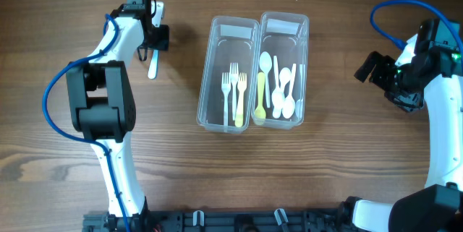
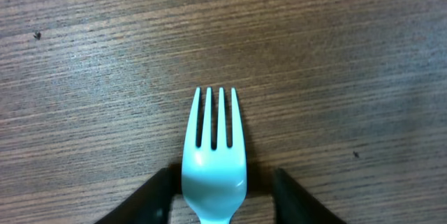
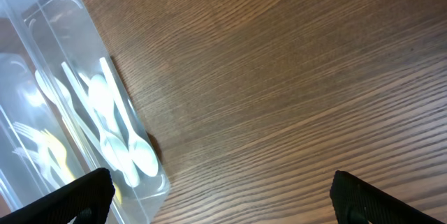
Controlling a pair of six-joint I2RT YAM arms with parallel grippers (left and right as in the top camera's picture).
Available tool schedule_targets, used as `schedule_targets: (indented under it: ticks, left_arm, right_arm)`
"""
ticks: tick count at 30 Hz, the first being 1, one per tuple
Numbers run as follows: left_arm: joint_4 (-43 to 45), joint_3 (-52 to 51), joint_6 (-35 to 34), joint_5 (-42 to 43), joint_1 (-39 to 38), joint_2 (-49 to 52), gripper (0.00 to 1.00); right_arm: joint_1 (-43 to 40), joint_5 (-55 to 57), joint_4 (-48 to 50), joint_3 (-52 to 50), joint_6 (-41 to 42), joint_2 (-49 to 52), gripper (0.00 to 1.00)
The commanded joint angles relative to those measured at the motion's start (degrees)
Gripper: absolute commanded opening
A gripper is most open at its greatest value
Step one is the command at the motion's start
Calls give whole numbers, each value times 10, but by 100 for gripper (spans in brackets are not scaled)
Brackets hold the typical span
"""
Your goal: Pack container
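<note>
A pale blue plastic fork (image 2: 213, 147) lies flat on the wooden table, tines pointing away from the wrist; it also shows in the overhead view (image 1: 153, 66). My left gripper (image 2: 223, 185) is partly open and closing, with one finger on each side of the fork's neck and a gap on the right side. Two clear containers stand side by side mid-table: the left one (image 1: 210, 80) holds white and yellow forks, the right one (image 1: 304, 58) holds white spoons and a yellow one. My right gripper (image 1: 371, 67) is open and empty, right of the containers.
In the right wrist view the spoon container's corner (image 3: 91, 63) sits at the left, with bare wood between the open fingers (image 3: 223, 192). The left arm's base and cables stand at the front left of the table (image 1: 105, 109).
</note>
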Motion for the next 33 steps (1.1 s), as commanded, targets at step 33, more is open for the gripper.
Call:
schedule_targets:
  ticks: [33]
  left_arm:
    - [-189, -2, -36, 14, -138, -268, 26]
  right_arm:
    - [0, 12, -13, 0, -4, 6, 100]
